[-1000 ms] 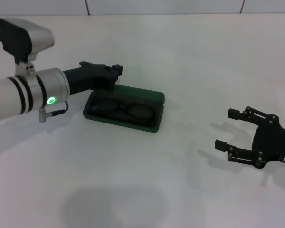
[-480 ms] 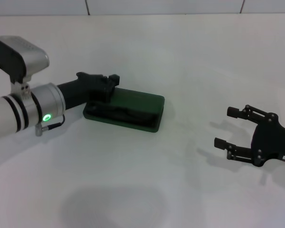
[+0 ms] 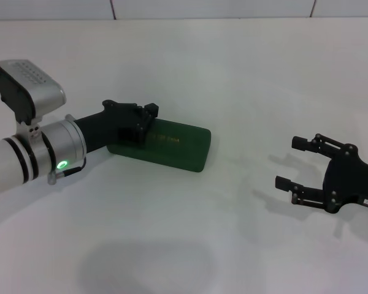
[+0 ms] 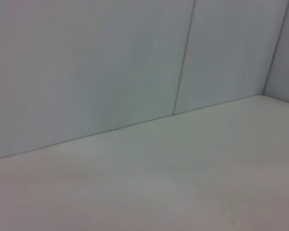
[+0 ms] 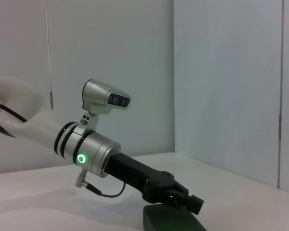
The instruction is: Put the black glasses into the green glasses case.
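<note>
A plain white tabletop [image 3: 245, 73] fills the scene, meeting a pale panelled wall [image 4: 86, 62] at its far edge. The green glasses case [image 3: 172, 144] lies shut left of centre, its lid (gold lettering showing) facing up; its long axis runs across the table, slanting slightly from far-left to near-right. The black glasses are not visible anywhere. The left gripper [image 3: 144, 119] rests on the case's far-left end, pressing on the lid; its fingers are nearly closed. The right gripper [image 3: 294, 162] hovers well apart at the right, its fingers spread wide and holding nothing.
</note>
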Controlling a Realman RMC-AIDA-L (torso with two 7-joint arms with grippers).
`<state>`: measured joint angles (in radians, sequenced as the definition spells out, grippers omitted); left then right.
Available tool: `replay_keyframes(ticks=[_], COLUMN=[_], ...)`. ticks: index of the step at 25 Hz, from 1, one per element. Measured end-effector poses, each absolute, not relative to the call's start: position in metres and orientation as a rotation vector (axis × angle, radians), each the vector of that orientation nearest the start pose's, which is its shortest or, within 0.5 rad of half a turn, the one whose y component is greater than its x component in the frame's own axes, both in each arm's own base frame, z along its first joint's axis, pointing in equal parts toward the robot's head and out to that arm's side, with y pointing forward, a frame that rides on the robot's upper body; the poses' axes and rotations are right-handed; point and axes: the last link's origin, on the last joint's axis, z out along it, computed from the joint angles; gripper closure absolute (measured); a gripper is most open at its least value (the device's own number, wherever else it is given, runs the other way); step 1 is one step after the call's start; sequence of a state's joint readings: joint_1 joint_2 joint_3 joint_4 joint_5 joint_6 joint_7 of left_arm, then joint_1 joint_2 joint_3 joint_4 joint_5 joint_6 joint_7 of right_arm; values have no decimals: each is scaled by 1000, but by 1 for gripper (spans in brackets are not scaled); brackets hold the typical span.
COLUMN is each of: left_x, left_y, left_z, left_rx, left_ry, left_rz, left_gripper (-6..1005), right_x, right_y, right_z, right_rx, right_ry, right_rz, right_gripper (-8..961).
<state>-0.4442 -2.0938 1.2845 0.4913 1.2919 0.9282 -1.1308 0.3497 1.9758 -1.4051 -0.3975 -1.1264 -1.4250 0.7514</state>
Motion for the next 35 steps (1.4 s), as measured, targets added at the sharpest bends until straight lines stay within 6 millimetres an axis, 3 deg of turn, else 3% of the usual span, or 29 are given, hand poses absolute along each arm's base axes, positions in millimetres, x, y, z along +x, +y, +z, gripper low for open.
replay_keyframes(ticks=[7,16,26,31,35], left_x=[-277,-250,-269,-287,-307], left_y=[346,356,341,315,281], left_z=[-56,-16,16,27,36], left_rx=[-2361,-2491,-2480,-2498,-2531], left_ry=[-715,-890,-768,-635,-569], left_rz=[-680,-908,-902,-856,-826], left_gripper=[934,933,931,715,562], right_x=[290,292,297,303,305], right_y=[282,283,282,282,277], right_z=[-28,-26,-19,-6,-1], right_rx=[-2570,-2569,-2571,-2533,-2551], right_ry=[219,250,268,292,279], right_rz=[842,843,834,851,859], right_gripper=[142,142,142,142,142])
